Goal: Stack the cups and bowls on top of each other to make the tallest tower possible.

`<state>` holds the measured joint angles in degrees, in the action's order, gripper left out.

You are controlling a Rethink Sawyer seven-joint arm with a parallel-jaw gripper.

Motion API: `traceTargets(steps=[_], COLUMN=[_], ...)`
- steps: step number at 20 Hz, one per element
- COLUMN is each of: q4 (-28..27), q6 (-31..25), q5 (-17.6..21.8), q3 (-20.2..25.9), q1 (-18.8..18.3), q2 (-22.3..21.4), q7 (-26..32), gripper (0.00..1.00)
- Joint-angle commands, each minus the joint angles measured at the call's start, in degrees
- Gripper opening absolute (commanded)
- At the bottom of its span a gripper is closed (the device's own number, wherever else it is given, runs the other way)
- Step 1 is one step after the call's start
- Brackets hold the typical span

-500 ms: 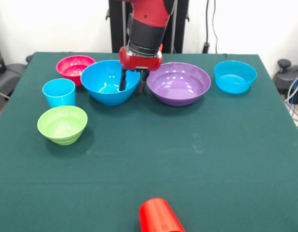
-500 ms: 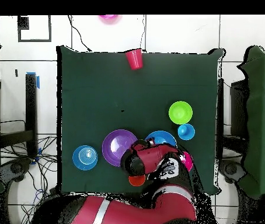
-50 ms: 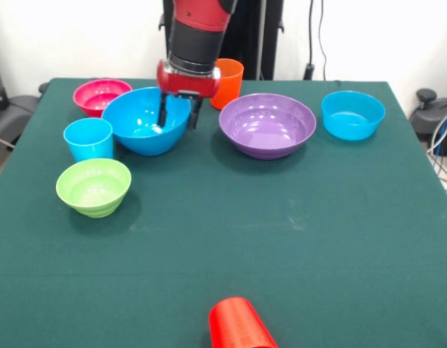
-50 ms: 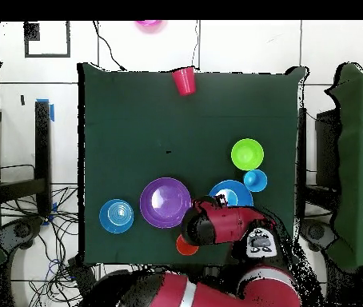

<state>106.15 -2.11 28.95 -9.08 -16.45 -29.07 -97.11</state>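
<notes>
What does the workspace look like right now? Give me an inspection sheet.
Surface: green table, flat.
Job's things: nothing stacked; big blue bowl, pink bowl, purple bowl, small blue bowl, green bowl, blue cup and orange cup upright; red cup on its side at the near edge.
Clutter: nothing seen.
Gripper: gripper astride the big blue bowl's rim, one finger inside, one outside; bowl looks level.
Cables: cables hang beside the table.
Surroundings: white wall, tiled floor.
</notes>
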Motion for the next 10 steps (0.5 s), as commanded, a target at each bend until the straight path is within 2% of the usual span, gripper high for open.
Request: traceTargets(steps=[1,4,10], q4=[1.48,0.61,1.6], q6=[-3.56,-2.55,-3.41], q5=[-1.93,-1.22,-2.47], q3=[5.66,3.83,5.62], q1=[0.13,1.59,-0.38], q2=[-0.08,0.39,0.07], q7=[-6.76,-6.74,-7.32], gripper=[1.0,1.0,1.0])
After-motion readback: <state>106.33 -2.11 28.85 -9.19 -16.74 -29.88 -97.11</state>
